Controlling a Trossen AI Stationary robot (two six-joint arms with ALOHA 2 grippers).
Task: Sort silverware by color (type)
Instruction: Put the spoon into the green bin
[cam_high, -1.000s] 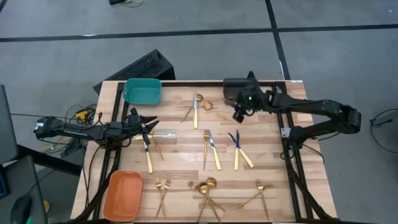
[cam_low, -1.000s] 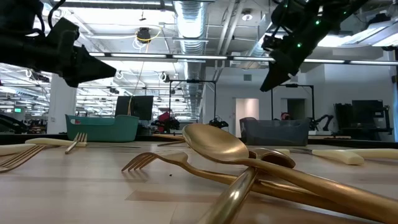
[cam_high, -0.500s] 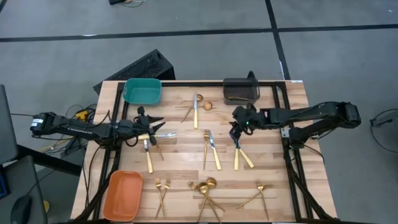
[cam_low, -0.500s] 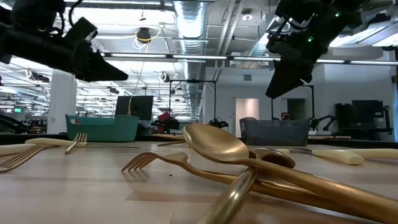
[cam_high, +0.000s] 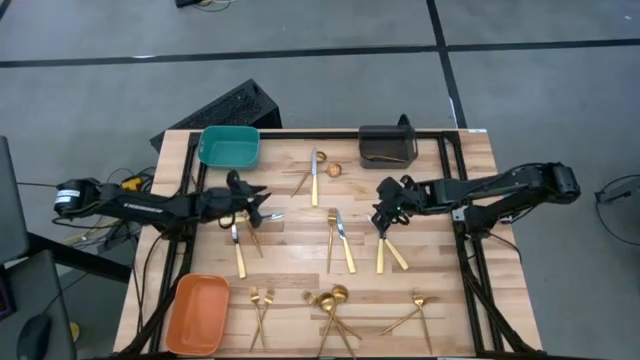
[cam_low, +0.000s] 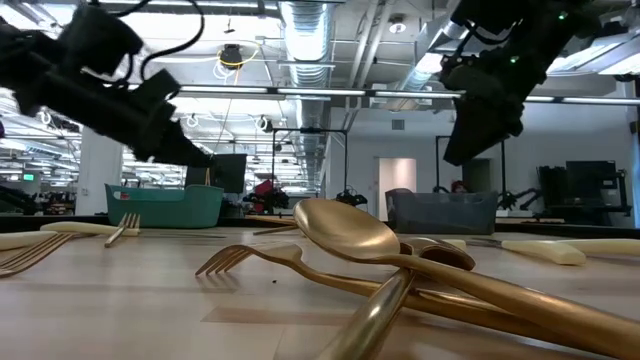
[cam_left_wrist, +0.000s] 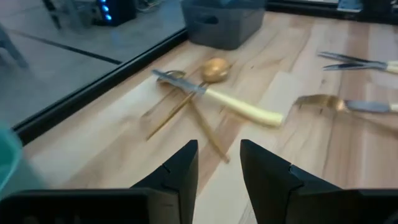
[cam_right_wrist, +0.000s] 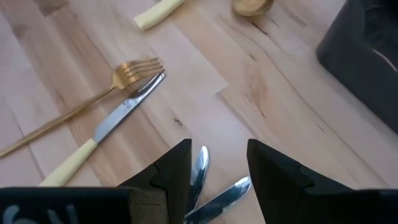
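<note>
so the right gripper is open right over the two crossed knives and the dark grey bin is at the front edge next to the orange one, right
Not quite. The high view shows the dark grey bin at the far edge, near the teal bin; only the orange bin sits at the front. The right gripper is indeed open over the two crossed knives.
</note>
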